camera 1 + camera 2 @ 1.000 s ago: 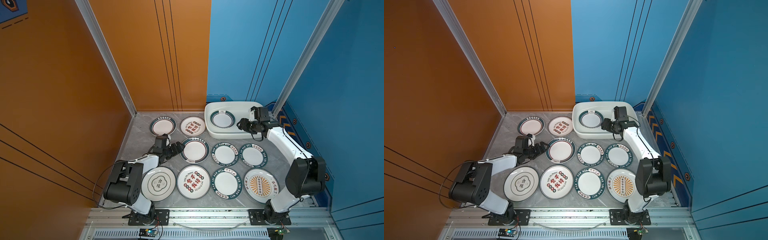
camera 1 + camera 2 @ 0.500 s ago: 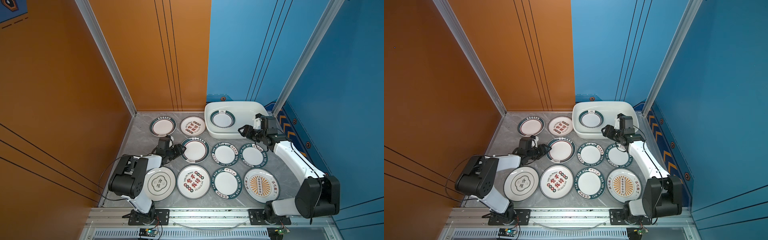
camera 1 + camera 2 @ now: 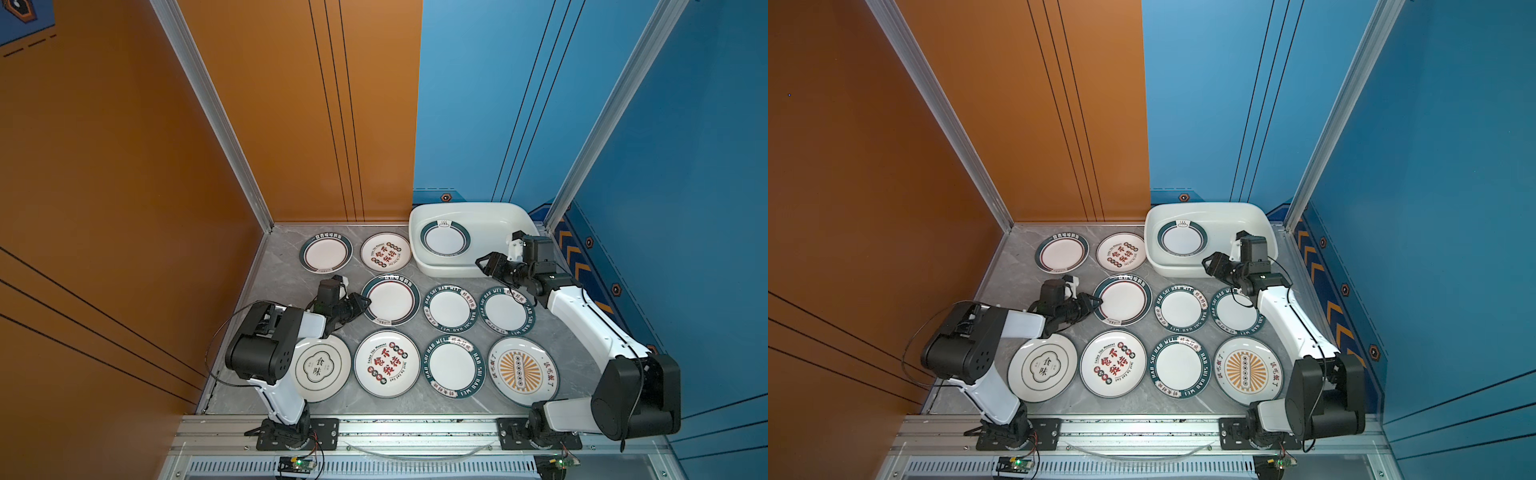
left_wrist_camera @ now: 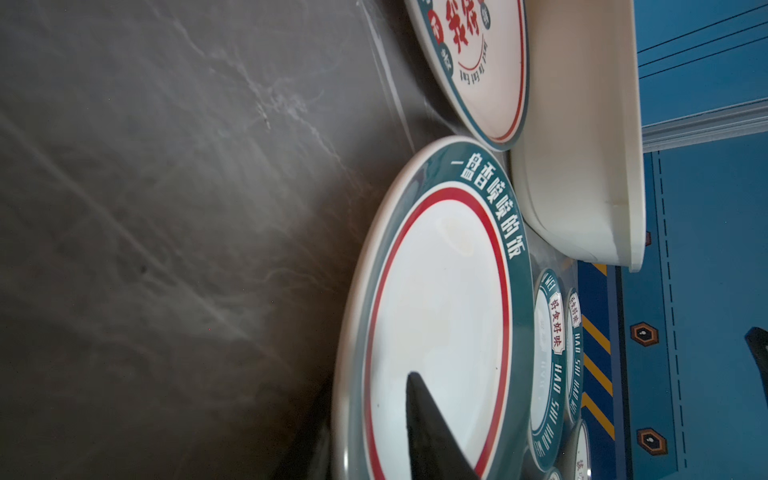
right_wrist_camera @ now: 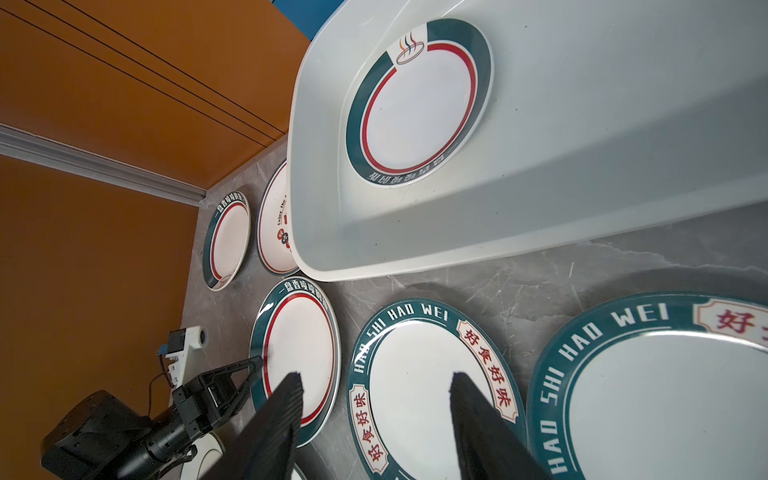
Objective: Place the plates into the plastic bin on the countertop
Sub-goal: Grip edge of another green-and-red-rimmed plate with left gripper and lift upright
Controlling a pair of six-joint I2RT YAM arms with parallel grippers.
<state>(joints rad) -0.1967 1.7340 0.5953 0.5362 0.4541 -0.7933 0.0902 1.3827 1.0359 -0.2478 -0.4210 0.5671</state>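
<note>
Several plates lie flat on the grey countertop (image 3: 282, 266). One teal-rimmed plate (image 3: 444, 243) (image 5: 419, 108) rests inside the white plastic bin (image 3: 511, 216) (image 3: 1258, 216) at the back right. My left gripper (image 3: 365, 302) (image 4: 365, 399) is closing on the left rim of the middle-row teal-and-red plate (image 3: 392, 299) (image 4: 440, 299), one finger above it and one beneath. The plate still lies flat. My right gripper (image 3: 484, 266) (image 5: 376, 380) hangs open and empty above the bin's front edge, over a small lettered plate (image 5: 415, 374).
Small teal-rimmed plates (image 3: 449, 309) (image 3: 506, 311) (image 3: 454, 365) and a sunburst plate (image 3: 521, 371) lie on the right. Red-lettered plates (image 3: 386, 363) (image 3: 385, 252) and a teal plate (image 3: 325, 252) lie around the one being gripped. A white plate (image 3: 320, 368) sits partly under my left arm. Walls close in on three sides.
The left jaws are closing onto the plate's rim. The right arm has drawn back from over the bin towards its front edge, still open.
</note>
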